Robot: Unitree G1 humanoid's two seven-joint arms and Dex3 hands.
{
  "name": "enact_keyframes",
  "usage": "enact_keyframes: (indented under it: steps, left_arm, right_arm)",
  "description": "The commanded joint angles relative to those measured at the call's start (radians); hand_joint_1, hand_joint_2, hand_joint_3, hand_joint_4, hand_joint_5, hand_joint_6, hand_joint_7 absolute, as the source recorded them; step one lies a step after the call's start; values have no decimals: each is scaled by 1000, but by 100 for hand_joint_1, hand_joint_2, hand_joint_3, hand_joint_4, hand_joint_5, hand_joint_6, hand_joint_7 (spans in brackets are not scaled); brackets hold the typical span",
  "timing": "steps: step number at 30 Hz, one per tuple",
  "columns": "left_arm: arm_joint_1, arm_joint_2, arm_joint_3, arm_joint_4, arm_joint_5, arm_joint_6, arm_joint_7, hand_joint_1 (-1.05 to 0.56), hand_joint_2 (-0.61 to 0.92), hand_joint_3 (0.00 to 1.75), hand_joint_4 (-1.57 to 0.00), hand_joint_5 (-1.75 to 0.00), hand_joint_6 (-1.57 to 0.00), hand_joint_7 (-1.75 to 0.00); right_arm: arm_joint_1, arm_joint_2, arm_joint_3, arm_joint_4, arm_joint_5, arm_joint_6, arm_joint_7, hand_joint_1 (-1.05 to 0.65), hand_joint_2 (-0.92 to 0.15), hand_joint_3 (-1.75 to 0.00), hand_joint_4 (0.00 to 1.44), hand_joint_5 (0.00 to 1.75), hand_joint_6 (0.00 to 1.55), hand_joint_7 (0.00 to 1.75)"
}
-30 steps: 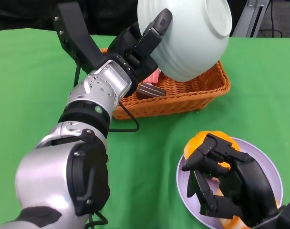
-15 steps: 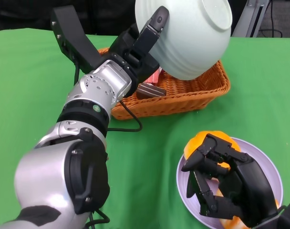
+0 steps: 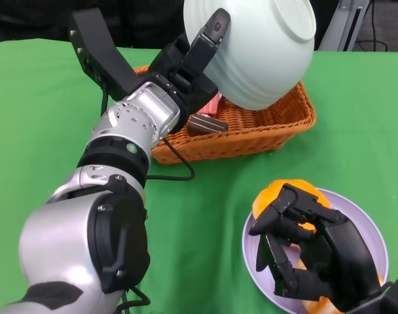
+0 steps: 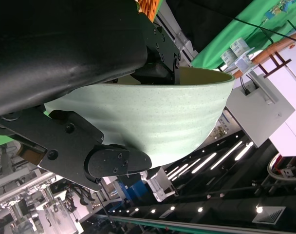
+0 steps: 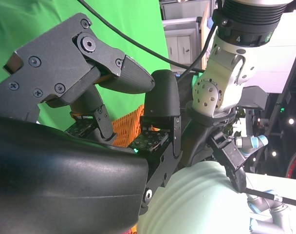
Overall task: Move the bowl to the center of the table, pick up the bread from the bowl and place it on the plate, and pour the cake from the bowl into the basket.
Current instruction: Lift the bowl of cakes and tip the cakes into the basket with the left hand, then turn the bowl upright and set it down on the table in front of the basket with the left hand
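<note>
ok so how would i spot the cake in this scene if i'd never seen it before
Find the orange wicker basket at the far side of the green table, under the tipped pale green bowl held by the left robot hand. The cake lies inside the basket at its near left. It is the small dark brown piece, unlike the pink item beside it.

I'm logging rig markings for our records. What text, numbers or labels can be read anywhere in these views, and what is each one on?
"4": on the black collar of the silver arm joint in the right wrist view.
Nothing else is readable: the bowl, basket and plate carry no print, and the white boxes behind the table are too small to read.
</note>
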Motion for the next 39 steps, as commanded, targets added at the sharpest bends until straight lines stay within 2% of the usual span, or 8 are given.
enact_keyframes:
  steps: [1,10,15,23,30,32,35,39]
  left_arm:
    - [-49,14,-5,-19,-6,1,-7,-14,92,55,-71,-175,-52,-170]
    - [-48,17,-16,-24,-5,2,-22,-11,92,60,-71,-175,-55,-169]
    - [-39,19,-60,-34,32,-30,-53,-10,91,61,-73,-175,-58,-169]
    - [-25,41,-164,-67,120,-103,-207,-13,85,72,-73,-175,-77,-144]
    - [-13,79,-276,-111,232,-226,-304,-15,82,74,-72,-175,-78,-143]
    - [-10,96,-312,-128,267,-266,-335,-16,74,82,-75,-175,-78,-148]
    - [9,125,-366,-163,321,-363,-391,-16,67,94,-75,-175,-74,-156]
    - [43,165,-437,-210,399,-520,-443,-20,63,96,-73,-175,-67,-158]
  right_arm:
    - [3,-6,-9,4,9,-15,2,-22,-50,-119,75,175,68,154]
    - [2,-2,-7,3,12,-8,2,-22,-50,-121,76,175,68,155]
    - [-1,-3,-8,10,5,-20,1,-22,-49,-121,76,175,68,155]
    - [3,-5,-10,-2,16,-3,4,-22,-49,-121,75,175,68,154]
    - [1,-7,-12,5,14,-18,6,-23,-49,-120,75,175,67,155]
    - [1,-9,-13,6,7,-21,3,-25,-49,-119,75,175,67,155]
    - [2,-11,-15,-1,8,-10,3,-25,-50,-118,75,175,67,155]
    - [2,-14,-16,-8,11,-2,4,-24,-50,-119,75,175,67,155]
